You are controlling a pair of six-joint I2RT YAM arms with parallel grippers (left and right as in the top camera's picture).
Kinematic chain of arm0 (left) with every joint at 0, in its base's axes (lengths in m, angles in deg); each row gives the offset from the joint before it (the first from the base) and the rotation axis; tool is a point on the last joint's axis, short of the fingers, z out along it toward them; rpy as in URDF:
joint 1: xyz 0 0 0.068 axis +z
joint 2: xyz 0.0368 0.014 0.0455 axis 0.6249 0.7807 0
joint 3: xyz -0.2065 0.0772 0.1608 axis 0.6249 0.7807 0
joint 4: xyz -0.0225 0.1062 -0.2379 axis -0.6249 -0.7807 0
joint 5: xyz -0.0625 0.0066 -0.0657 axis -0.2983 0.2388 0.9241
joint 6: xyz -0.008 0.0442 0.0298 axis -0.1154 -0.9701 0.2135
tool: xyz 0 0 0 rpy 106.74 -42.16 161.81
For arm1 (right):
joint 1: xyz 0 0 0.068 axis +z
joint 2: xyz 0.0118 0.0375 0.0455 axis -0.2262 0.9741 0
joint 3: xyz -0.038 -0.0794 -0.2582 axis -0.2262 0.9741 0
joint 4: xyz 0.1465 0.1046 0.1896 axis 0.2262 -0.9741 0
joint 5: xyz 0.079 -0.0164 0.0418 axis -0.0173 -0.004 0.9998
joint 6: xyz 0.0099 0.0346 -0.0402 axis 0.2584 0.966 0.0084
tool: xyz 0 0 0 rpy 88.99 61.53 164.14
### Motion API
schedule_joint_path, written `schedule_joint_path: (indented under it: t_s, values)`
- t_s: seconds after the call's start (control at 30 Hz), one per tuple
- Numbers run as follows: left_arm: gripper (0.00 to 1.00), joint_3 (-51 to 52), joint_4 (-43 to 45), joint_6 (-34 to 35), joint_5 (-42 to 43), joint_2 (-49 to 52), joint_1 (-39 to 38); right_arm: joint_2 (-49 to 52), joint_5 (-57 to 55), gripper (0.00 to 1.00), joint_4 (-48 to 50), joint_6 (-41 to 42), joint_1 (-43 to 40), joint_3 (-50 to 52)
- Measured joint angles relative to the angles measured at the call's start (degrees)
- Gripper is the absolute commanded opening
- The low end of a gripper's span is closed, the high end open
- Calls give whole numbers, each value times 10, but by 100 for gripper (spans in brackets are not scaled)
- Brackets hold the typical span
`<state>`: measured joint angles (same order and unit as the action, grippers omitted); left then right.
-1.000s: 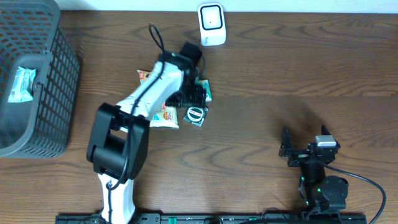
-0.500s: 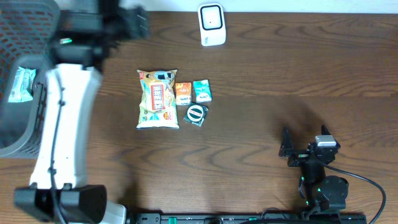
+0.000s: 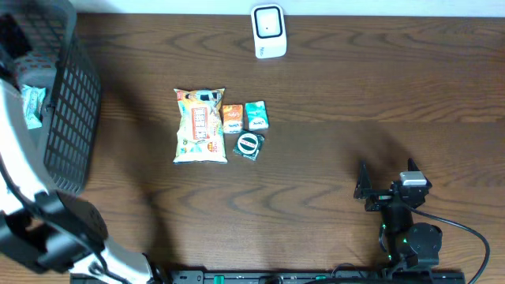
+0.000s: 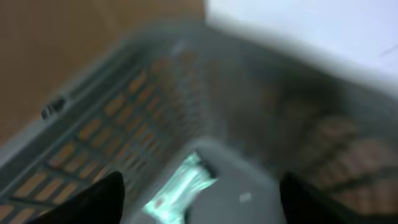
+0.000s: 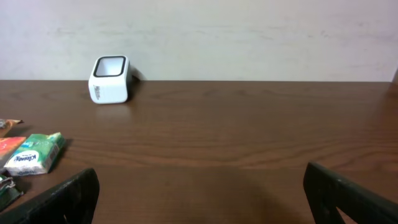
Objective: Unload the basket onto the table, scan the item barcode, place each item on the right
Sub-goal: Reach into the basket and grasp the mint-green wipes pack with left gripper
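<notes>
one packet [image 3: 33, 106] lies in the basket [image 3: 75, 118], far left of the scanner [image 3: 268, 31], under the released left claw [image 4: 205, 196], likely still to be taken out, while the snack bag [image 3: 200, 125], orange pack [image 3: 232, 118], green pack [image 3: 256, 115] and round item [image 3: 248, 145] near the scanner seem already scanned, and the right claw [image 5: 202, 186] is released too.

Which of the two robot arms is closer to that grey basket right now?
Left. The left gripper hangs right over the grey basket, looking down into it. The right gripper sits at the opposite, right side of the table, far from it.
</notes>
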<state>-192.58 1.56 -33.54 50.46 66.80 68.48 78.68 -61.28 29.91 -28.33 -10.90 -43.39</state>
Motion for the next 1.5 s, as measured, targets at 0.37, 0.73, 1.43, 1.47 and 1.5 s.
schedule_joint_path:
  t_s: [0.37, 0.73, 1.43, 1.47, 1.5]
  values:
    - [77, 6, -16, -129, -8, 151, 61, 0, 0, 99, 0, 0, 0, 0]
    - [74, 6, -1, -210, 3, 236, 65, 0, 0, 99, 0, 0, 0, 0]
    - [44, 6, 18, -225, 42, 275, 86, 0, 0, 99, 0, 0, 0, 0]
    - [38, 6, 17, -226, 42, 275, 88, 0, 0, 99, 0, 0, 0, 0]
    - [32, 8, 18, -225, 42, 275, 90, 0, 0, 99, 0, 0, 0, 0]
